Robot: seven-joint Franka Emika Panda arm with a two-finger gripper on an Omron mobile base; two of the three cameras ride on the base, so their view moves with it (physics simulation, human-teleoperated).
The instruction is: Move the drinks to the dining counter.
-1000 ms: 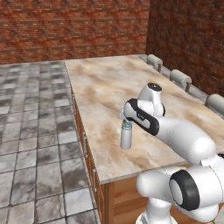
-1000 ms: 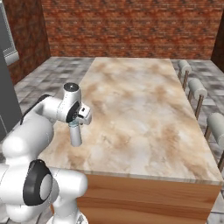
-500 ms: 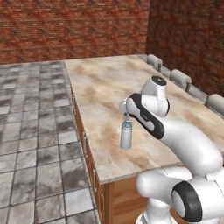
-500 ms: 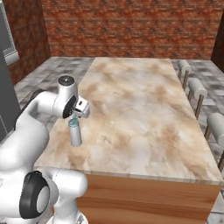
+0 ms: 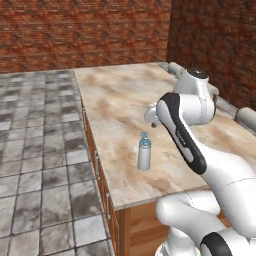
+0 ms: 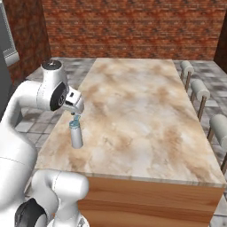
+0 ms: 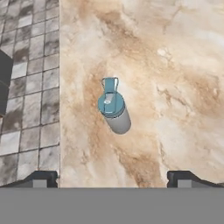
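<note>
Dining counter's marbled tabletop [image 5: 125,95] fills the middle of both base views, grey stools [image 6: 201,91] lined along its right edge. Next, the white arm [image 5: 182,120] bends over its near left part. Below it, the pale grey bottle with blue cap [image 5: 144,152] stands upright near the left edge, untouched. The fingers [image 7: 111,179] are spread wide apart, holding nothing.
</note>
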